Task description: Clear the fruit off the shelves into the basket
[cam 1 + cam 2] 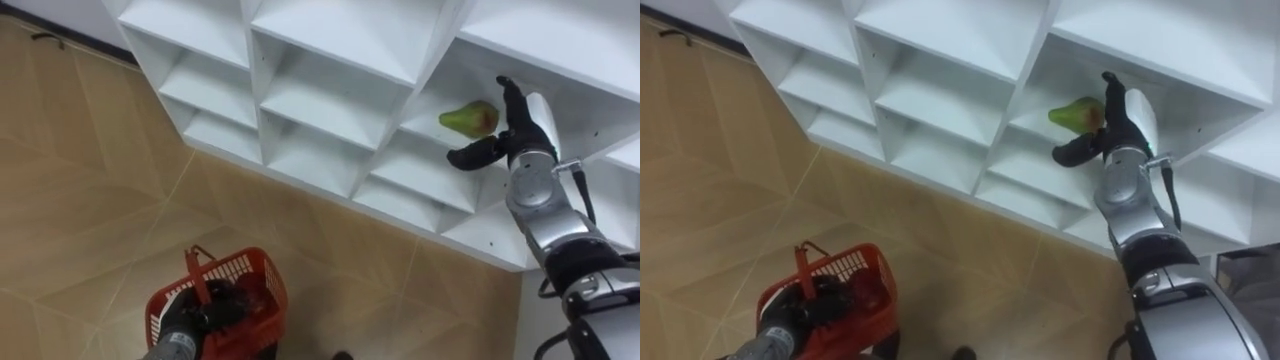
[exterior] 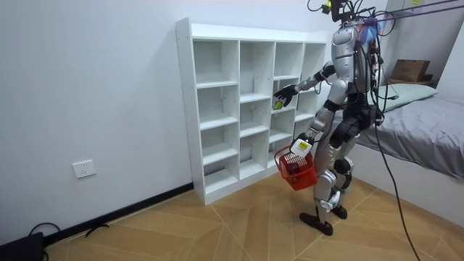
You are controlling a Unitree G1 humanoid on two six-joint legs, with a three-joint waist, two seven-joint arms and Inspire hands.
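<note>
A green pear with a reddish patch lies in a cubby of the white closet, in the third column from its left in the room view. My right hand is open right beside the pear, fingers straight above it and thumb stretched out below; I cannot tell whether it touches. Low at my left side, my left hand is shut on the handle of a red basket. Something reddish lies inside the basket, partly hidden. In the room view I stand facing the closet, with the basket hanging at knee height.
The other cubbies in view hold nothing. Wooden floor spreads below the closet. A bed with a cardboard box stands behind me at the room view's right. A wall socket sits low on the wall.
</note>
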